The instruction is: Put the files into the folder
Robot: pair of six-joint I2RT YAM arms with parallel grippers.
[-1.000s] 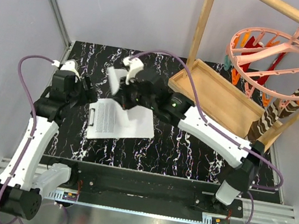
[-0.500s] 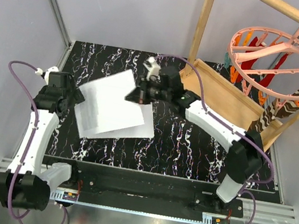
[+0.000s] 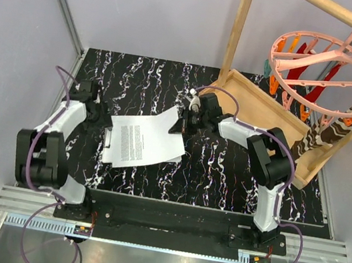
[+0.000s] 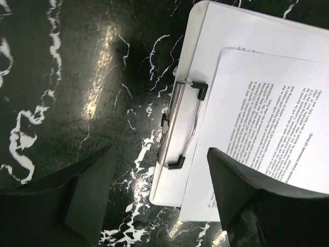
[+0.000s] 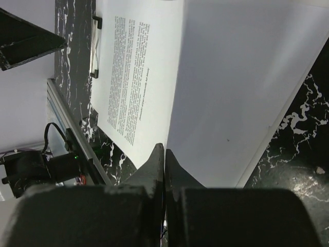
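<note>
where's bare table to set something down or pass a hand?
Free: back strip of the table, between left gripper and wooden tray; front right, between sheet and table edge. Crowded: centre, where the right gripper pinches the sheet over the folder.

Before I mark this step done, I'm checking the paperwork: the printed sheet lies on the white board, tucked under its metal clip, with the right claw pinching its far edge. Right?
No. The printed sheet lies on the white board, but its edge stops beside the metal clip, not under it; the left wrist view shows this. The right claw does pinch its far edge.
</note>
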